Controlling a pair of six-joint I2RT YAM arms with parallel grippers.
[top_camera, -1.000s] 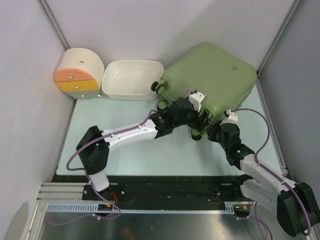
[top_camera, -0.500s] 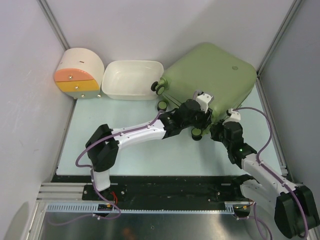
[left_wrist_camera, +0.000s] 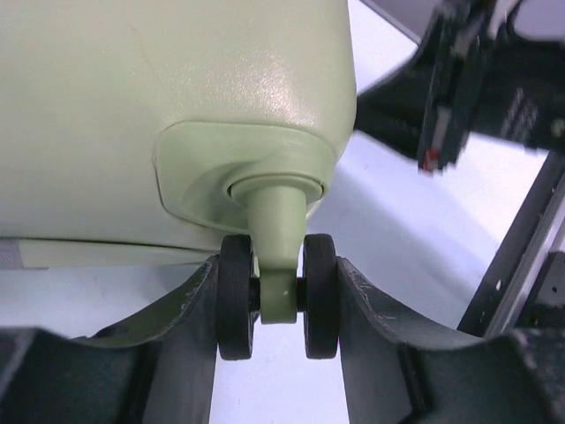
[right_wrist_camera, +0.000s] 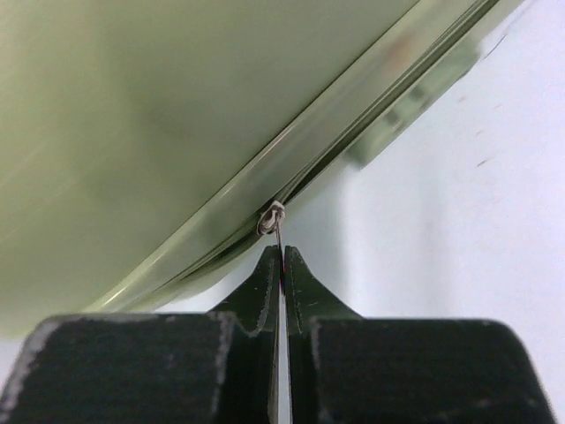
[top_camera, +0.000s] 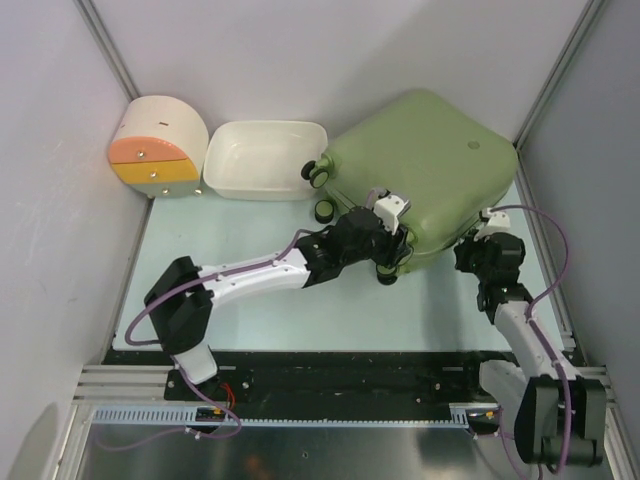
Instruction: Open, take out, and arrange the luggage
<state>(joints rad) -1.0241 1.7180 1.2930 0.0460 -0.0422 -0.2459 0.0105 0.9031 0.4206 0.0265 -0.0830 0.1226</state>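
Item: white tub [top_camera: 262, 165], far centre, bare floor showing; just left of it a round cream drawer box [top_camera: 160, 125] with orange, yellow and grey-green fronts. Item: luggage [top_camera: 420, 165], olive hard shell, lying flat with lid down at the far right of the table [top_camera: 330, 310], one far-left wheel against the tub's right end. Left gripper [left_wrist_camera: 278, 296] is partly closed, its fingers pressed on both sides of the twin black wheel [left_wrist_camera: 236, 305] at the case's near corner; right gripper [right_wrist_camera: 281, 261] sits at the near-right edge, its jaws pinched together on the thin zip pull [right_wrist_camera: 271, 218] of the seam.
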